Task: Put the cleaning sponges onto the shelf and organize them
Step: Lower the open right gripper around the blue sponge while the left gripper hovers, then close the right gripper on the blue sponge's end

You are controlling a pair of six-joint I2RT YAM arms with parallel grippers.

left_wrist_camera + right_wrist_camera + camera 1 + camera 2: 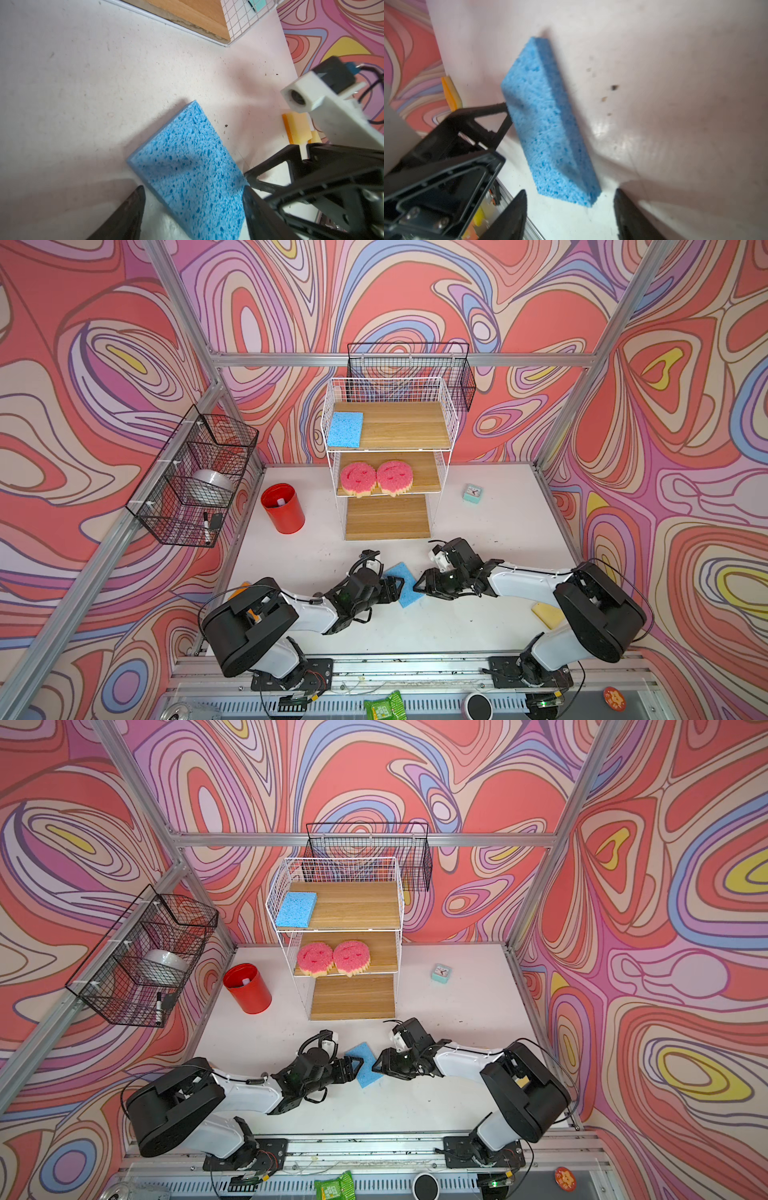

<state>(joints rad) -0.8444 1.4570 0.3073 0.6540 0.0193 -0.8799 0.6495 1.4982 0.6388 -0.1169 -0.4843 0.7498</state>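
Between the left gripper [397,587] and right gripper [419,587], both spread wide and gripping nothing, lies a blue sponge [401,572]; beyond them the shelf [386,522] holds a second blue sponge [345,429] and two pink sponges [358,477]; a yellow sponge [546,614] behind the right gripper also remains.

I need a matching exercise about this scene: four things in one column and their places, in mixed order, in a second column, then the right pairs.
1. pink smiley sponges
2. red cup
3. mint-green clock
4. black marker

A. on the table, right of the shelf
B. in the black wire basket on the left wall
C. on the shelf's middle board
D. on the table, left of the shelf

Pairs: 1-C, 2-D, 3-A, 4-B
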